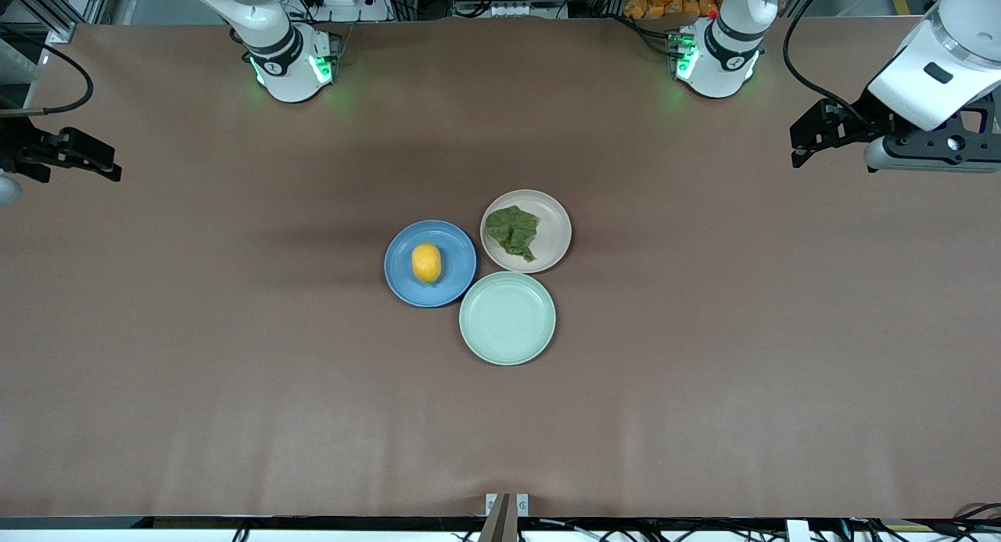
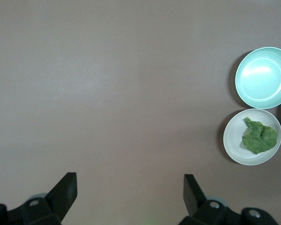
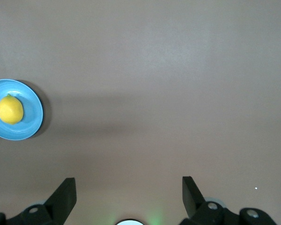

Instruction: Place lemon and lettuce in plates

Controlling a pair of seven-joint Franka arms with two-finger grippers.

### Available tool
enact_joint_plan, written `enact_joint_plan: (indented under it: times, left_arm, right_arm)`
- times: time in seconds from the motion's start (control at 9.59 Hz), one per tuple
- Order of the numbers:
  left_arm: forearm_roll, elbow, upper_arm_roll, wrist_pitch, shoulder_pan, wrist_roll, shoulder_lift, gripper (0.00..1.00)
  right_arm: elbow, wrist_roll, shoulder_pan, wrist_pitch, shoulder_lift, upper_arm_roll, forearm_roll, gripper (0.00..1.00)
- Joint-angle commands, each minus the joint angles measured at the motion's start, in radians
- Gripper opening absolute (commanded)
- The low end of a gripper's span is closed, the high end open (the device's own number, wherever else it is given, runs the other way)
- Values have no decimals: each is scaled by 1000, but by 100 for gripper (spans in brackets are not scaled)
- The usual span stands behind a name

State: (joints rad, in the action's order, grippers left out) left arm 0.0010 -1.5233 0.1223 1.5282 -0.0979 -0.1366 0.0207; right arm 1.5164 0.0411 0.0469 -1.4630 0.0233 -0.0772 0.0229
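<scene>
Both loads look placed, lemon [image 1: 426,263] on the blue plate [image 1: 455,285], lettuce [image 1: 513,231] on the beige plate [image 1: 554,241], so we judge it best to hold the left gripper [image 1: 805,139] and right gripper [image 1: 90,161] wide open, empty, over the worktop's [image 1: 235,370] ends, well apart from the plates.

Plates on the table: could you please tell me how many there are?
3, clustered mid-table, none seemingly hidden: the blue plate holding the lemon, the beige plate holding the lettuce, and the empty mint-green plate nearest the front camera.

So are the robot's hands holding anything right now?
No. Both are open with nothing in them: left end effector and right end effector wait over bare table at their own ends.
</scene>
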Motion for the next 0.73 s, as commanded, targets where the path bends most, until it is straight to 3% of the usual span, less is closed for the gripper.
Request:
enact_joint_plan:
  times: [0.0,0.63]
  left_arm:
    - [21,22,4,-20,6,28,-7,100]
    - [21,22,4,-19,6,26,-7,100]
  right_arm:
    - [-28,-27,37,-92,20,-16,5,100]
    - [-25,-30,24,-85,14,-16,-4,100]
